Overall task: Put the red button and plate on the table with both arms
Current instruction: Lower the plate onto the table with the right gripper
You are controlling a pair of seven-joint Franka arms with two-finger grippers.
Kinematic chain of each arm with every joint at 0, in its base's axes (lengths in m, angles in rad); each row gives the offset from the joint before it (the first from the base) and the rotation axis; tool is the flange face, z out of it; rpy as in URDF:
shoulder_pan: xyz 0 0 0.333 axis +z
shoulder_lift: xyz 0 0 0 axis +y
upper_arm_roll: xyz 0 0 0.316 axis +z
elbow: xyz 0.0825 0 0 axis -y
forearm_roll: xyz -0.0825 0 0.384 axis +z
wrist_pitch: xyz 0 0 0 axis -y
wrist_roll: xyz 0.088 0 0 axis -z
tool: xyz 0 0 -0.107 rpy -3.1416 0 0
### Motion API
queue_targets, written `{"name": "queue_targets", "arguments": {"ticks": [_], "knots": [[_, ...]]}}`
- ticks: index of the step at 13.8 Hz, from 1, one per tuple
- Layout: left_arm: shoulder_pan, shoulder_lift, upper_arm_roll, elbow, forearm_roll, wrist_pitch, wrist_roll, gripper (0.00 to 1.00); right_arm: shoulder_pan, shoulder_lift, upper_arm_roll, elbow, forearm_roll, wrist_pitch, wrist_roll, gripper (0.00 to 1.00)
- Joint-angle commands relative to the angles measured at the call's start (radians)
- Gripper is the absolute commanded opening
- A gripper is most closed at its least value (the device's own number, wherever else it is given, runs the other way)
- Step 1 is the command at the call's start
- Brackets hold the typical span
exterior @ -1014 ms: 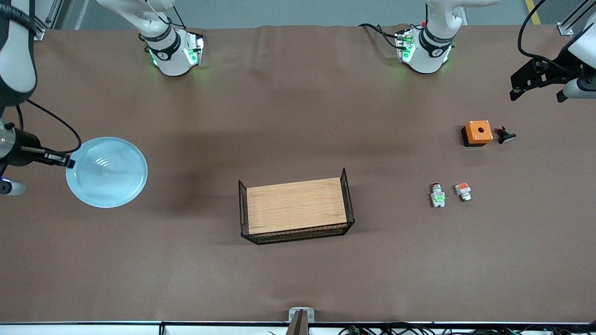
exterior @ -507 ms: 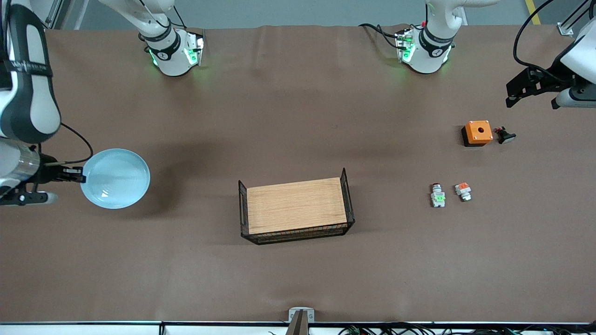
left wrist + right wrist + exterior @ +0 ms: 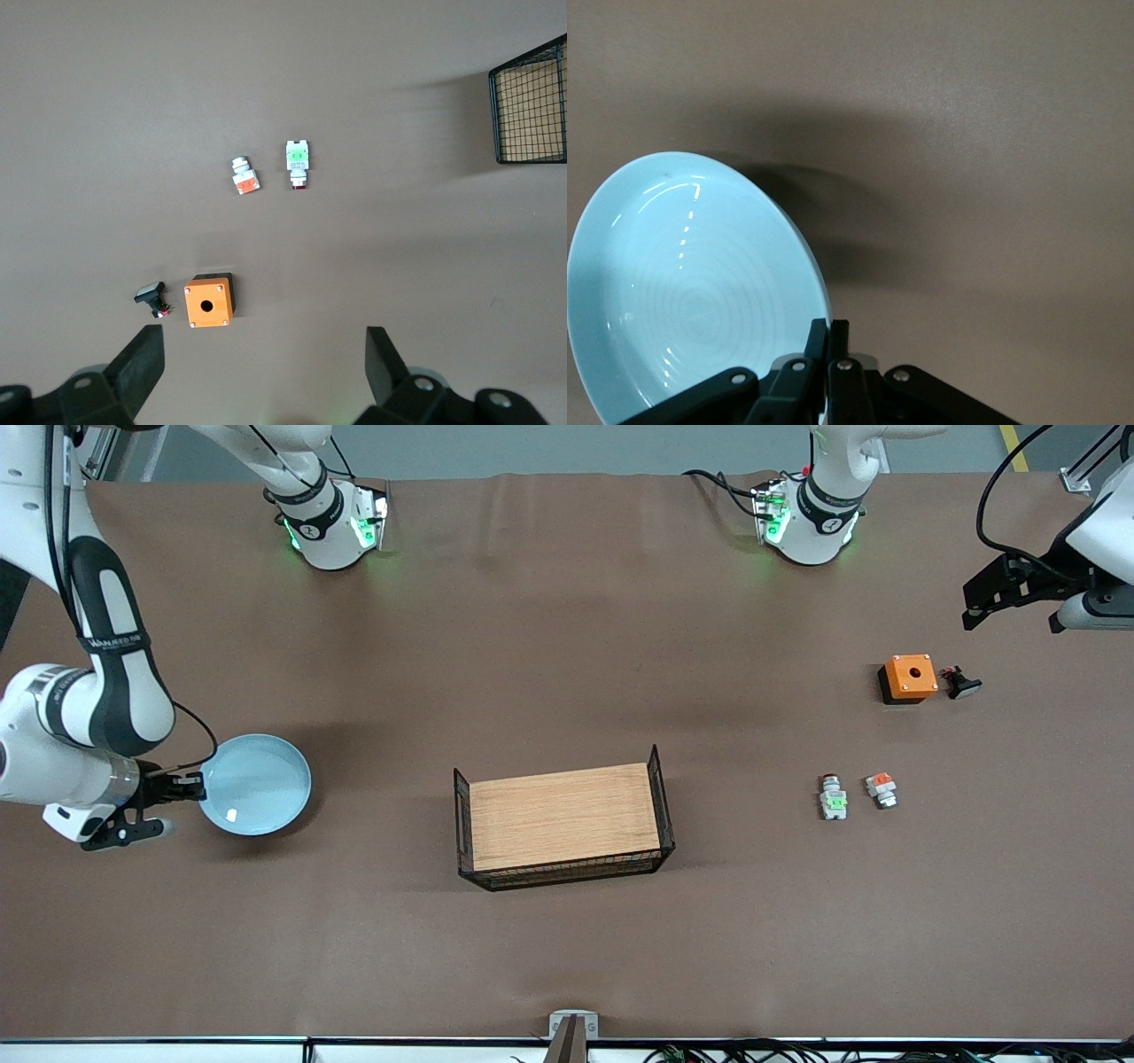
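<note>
Plate (image 3: pixel 256 783) — pinched at its rim by right gripper (image 3: pixel 188 787), lower left of frame, not yet released. Red button (image 3: pixel 832 797) already set on table (image 3: pixel 567 646), lower right; left gripper (image 3: pixel 1005 591) spread, upper right.

Around red button (image 3: pixel 832 797): bare tabletop (image 3: pixel 567 957) on most sides; orange-block part (image 3: pixel 881 789) just beside it.
Mid tabletop: wire-sided board (image 3: pixel 562 817) stands as obstacle.
Near left hand (image 3: pixel 979 598): orange box (image 3: pixel 909 678), black button piece (image 3: pixel 961 684).

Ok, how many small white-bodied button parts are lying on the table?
2. The red button and the orange-block part lie side by side on the table, nearer the front camera than the orange box.
</note>
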State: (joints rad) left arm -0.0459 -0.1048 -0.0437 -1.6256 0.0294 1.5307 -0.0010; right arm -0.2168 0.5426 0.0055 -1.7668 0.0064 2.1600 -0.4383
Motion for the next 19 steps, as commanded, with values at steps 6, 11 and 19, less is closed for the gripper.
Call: {"name": "queue_targets", "arguments": {"ticks": [6,11,19], "knots": [[0.009,-0.035,-0.018,-0.031,-0.005,-0.007,-0.001,1.0,-0.023,0.076,0.019,0.013,0.01,0.103,-0.013,0.46],[0.009,-0.035,-0.018,-0.03,-0.042,-0.015,-0.01,1.0,-0.035,0.025,0.019,0.017,0.01,0.042,0.006,1.0],[0.005,-0.036,-0.019,-0.031,-0.052,-0.015,-0.031,1.0,0.063,-0.191,0.025,0.023,0.01,-0.172,0.398,1.0]]}}
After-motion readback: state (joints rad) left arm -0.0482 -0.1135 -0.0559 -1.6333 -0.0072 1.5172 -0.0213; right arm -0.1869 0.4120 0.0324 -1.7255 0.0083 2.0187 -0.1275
